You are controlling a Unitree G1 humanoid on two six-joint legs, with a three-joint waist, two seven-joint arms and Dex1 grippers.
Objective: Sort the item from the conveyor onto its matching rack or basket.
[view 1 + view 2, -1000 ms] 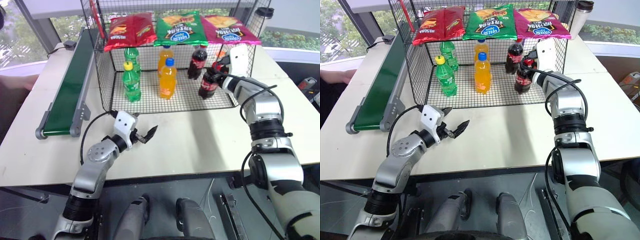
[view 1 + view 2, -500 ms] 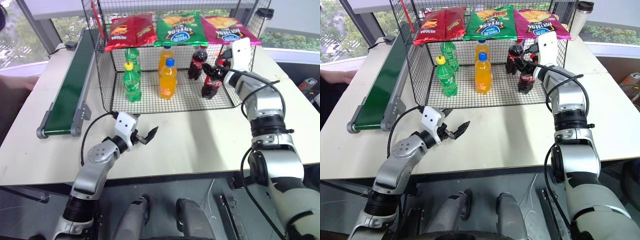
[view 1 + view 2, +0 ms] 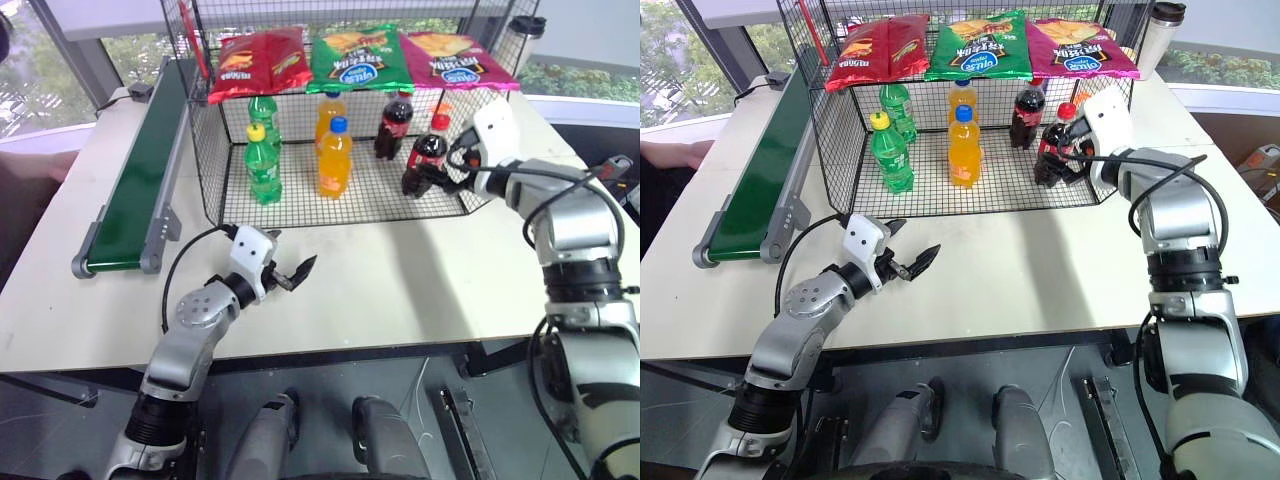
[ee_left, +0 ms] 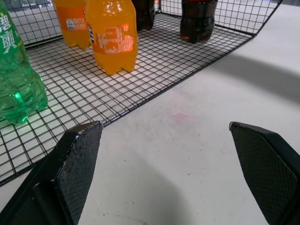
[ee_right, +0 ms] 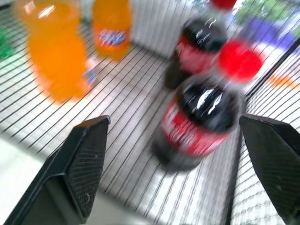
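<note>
**Cola bottle standing in the basket, both claws wide**

Right claw [image 3: 1072, 160] sits at the near right corner of the large black wire-mesh basket [image 3: 830, 150], its two black fingers spread wide and holding nothing. Between those fingers the right wrist view shows the small plastic cola bottle with red cap and red label [image 5: 201, 117] standing upright on the mesh floor, apart from both fingers. From the head camera the same bottle [image 3: 420, 160] stands in the basket's right front part, just beside the claw.

Behind it stands a second cola bottle [image 3: 1025, 105]. To its left are two orange-drink bottles [image 3: 963, 148], one ahead of the other, and further left two green bottles [image 3: 890, 152]. Three chip bags lie along the basket's top edge: red [image 3: 880, 40], green [image 3: 980, 45] and magenta [image 3: 1080, 48].

Left claw [image 3: 283, 270] hangs over the pale tabletop [image 3: 380, 290] in front of the basket, well apart from the bottles, fingers also spread wide and empty. Its wrist view gives what the head views lack: the basket's front edge lying flat on the tabletop, with a green bottle [image 4: 16, 79] and an orange one [image 4: 112, 37] seen close.

The long dark green conveyor belt in its grey frame [image 3: 140, 180] runs along the left side of the basket; the head views show it bare. A person's hand [image 3: 670, 152] rests at the tabletop's far left edge in the right eye view.
</note>
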